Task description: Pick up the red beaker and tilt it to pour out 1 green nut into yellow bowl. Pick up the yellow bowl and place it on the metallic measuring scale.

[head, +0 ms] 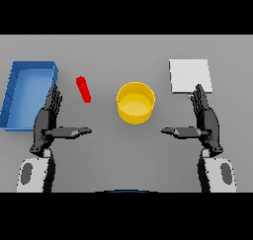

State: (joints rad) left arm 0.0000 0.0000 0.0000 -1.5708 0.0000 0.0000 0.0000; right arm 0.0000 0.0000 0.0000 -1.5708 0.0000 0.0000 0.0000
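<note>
At the middle of the grey desk (99, 51) stands the yellow bowl (135, 102), with the red beaker (83, 89) standing just left of it and the metallic scale (190, 75) far right. A blue tray (15, 93) sits far left. The left robot hand (49, 121) and right robot hand (203, 121) hover released, fingers straight, grasping nothing.

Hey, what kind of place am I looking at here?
Probably a lab-style workbench for pouring and weighing: a plain grey table carrying a red beaker, a yellow bowl, a flat metallic scale and a blue bin.
</note>
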